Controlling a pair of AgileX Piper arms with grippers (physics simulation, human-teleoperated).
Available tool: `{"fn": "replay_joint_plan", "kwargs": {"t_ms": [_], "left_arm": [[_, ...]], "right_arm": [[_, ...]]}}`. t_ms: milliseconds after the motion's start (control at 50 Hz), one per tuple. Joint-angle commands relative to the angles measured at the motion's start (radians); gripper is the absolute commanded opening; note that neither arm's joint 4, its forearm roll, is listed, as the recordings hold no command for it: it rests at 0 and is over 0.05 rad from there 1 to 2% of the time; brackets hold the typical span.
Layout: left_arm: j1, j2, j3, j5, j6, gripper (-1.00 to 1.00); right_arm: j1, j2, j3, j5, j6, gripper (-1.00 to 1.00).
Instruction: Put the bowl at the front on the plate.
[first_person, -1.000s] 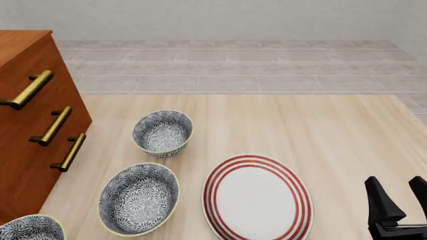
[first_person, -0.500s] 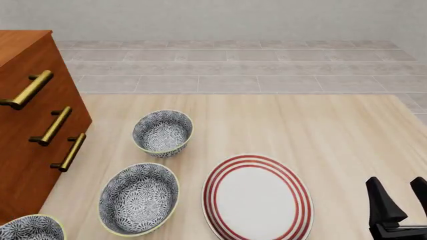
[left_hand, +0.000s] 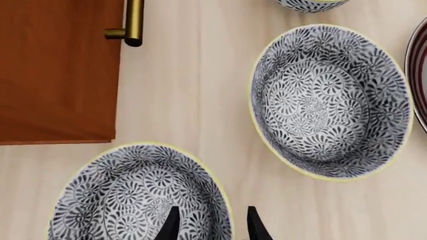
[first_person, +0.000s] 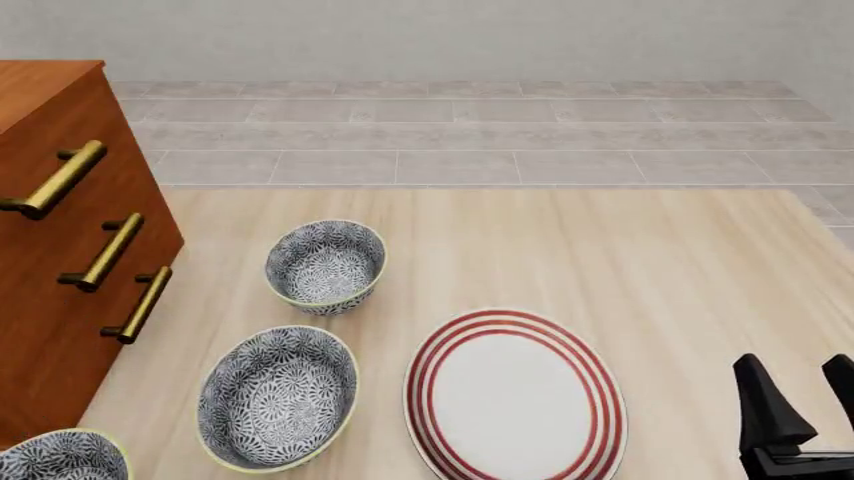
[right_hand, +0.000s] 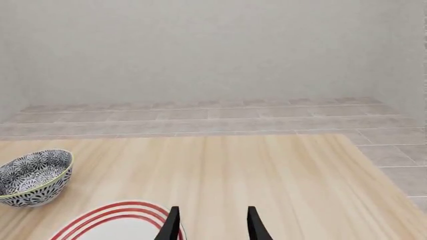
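The front bowl (first_person: 60, 458), grey-and-white floral with a yellow-green rim, sits at the table's near left corner, cut off by the front view's edge. In the left wrist view this bowl (left_hand: 133, 195) lies right under my left gripper (left_hand: 212, 227). The gripper is open, with one finger over the bowl's inside and the other outside its rim. The white plate (first_person: 514, 395) with red rings lies to the right, and its edge (left_hand: 420, 75) shows in the left wrist view. Near the plate (right_hand: 113, 220), my right gripper (first_person: 801, 400) stands open and empty.
Two look-alike bowls stand further back: the middle one (first_person: 278, 397) (left_hand: 330, 100) next to the plate, the back one (first_person: 326, 265) (right_hand: 33, 177) beyond it. A wooden cabinet (first_person: 54, 250) (left_hand: 60, 70) with brass handles (first_person: 118, 252) borders the table's left side.
The right gripper has drifted very slightly down and to the right. Bowls and plate have not moved.
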Motion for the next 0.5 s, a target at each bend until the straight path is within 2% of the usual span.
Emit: {"fn": "replay_joint_plan", "kwargs": {"t_ms": [20, 200, 300, 320, 340, 420, 500], "left_arm": [[0.017, 0.120, 0.098, -0.052, 0.000, 1.00], [0.016, 0.318, 0.098, -0.226, -0.028, 1.00], [0.014, 0.347, 0.098, -0.262, -0.033, 1.00], [0.048, 0.334, 0.098, -0.279, 0.019, -1.00], [0.020, 0.324, 0.098, -0.265, 0.019, -1.00], [0.009, 0.258, 0.098, -0.219, 0.000, -1.00], [0.025, 0.219, 0.097, -0.212, 0.009, -1.00]], "right_arm": [[-0.001, -0.004, 0.000, 0.004, 0.002, 1.00], [-0.002, 0.002, 0.000, 0.000, -0.001, 1.00], [-0.003, 0.000, 0.000, 0.003, -0.002, 1.00], [-0.003, 0.001, 0.000, 0.002, -0.002, 1.00], [-0.003, 0.001, 0.000, 0.002, -0.003, 1.00], [-0.002, 0.006, 0.000, -0.002, -0.004, 1.00], [-0.002, 0.005, 0.001, -0.002, -0.003, 1.00]]}}
